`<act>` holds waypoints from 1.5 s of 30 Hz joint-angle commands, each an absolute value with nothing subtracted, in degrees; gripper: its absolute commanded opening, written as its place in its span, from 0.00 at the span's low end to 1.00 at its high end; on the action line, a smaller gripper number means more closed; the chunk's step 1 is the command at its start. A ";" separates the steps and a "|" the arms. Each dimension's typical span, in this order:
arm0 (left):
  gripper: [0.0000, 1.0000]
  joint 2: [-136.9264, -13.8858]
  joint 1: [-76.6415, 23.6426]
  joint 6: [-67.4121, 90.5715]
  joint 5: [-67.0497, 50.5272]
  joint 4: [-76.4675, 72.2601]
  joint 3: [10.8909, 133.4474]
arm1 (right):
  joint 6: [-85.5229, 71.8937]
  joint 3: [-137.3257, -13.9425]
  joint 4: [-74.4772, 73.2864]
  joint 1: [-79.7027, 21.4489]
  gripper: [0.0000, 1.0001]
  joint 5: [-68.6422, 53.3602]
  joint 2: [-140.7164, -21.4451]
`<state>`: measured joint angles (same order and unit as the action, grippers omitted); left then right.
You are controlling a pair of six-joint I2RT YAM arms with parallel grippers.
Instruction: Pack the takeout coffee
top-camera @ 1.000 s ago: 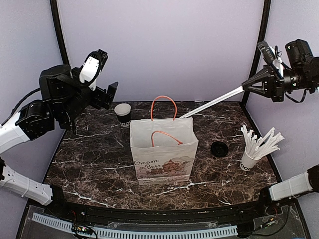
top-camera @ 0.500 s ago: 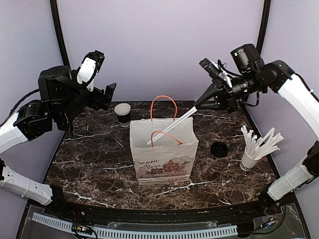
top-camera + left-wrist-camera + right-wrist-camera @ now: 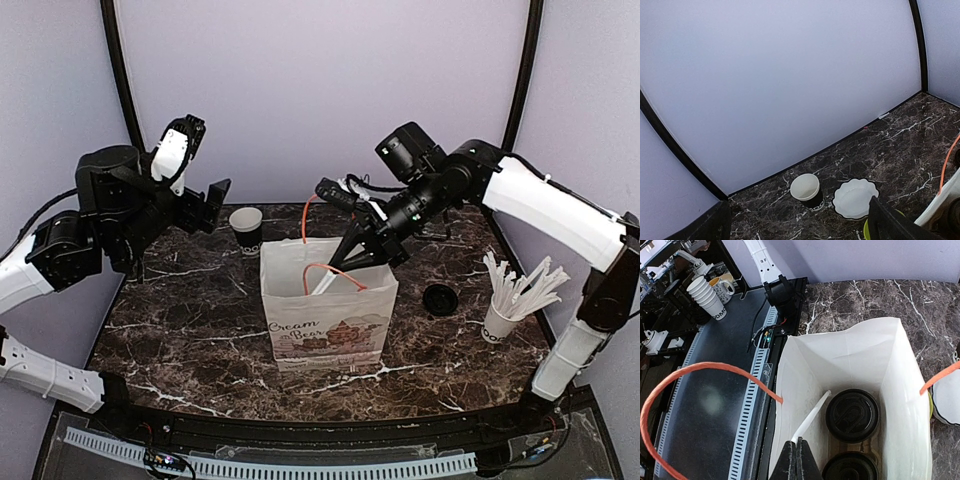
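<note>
Evidently well advanced: black-lidded takeout coffee stands inside white paper carrier bag at table centre. Right gripper clamped on thin white stick, tip in bag. Left gripper, ten o'clock, fully spread, empty. Outstanding, by judgement: release stick

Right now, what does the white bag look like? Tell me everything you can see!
The white paper bag stands upright and open in the middle of the dark marble table. It has two orange loop handles and brown "Cream Bear" lettering with a drawing on its front. Inside sit two black-lidded cups, and a white stick held by the shut right gripper pokes down into it.
</note>
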<state>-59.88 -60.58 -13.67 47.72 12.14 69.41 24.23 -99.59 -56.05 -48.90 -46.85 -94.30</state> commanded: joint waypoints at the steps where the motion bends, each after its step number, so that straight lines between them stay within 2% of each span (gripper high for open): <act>1: 0.97 -59.24 -60.29 -12.67 47.05 11.52 68.12 | 23.74 -102.56 -56.62 -50.18 0.08 -44.94 -96.89; 4: 0.97 -59.24 -60.29 -12.73 46.92 11.73 67.95 | 25.15 -103.57 -58.94 -50.21 0.27 -43.65 -96.96; 6: 0.97 -59.19 -60.29 -12.93 46.97 11.96 68.02 | 26.54 -104.44 -61.07 -50.03 0.36 -41.93 -96.36; 10: 0.97 -58.71 -60.29 -13.20 46.85 12.02 67.86 | 28.56 -104.98 -64.21 -47.27 0.42 -40.95 -93.25; 17: 0.97 -58.21 -60.29 -14.68 46.72 10.28 66.28 | 31.99 -100.04 -67.55 -30.47 0.43 -39.66 -83.80; 23: 0.97 -57.63 -60.29 -15.89 47.27 7.80 63.86 | 37.62 -93.23 -73.56 -14.50 0.42 -33.81 -76.30; 28: 0.97 -57.21 -60.29 -16.65 47.55 5.84 62.66 | 37.79 -89.55 -76.47 -5.84 0.38 -28.58 -72.65; 37: 0.97 -56.55 -60.29 -16.76 46.80 4.60 60.14 | 34.42 -88.24 -77.92 -4.83 0.43 -18.35 -76.46; 45: 0.97 -53.55 -60.29 -13.93 46.48 6.32 58.70 | 33.53 -88.48 -77.71 -4.84 0.35 -15.71 -80.67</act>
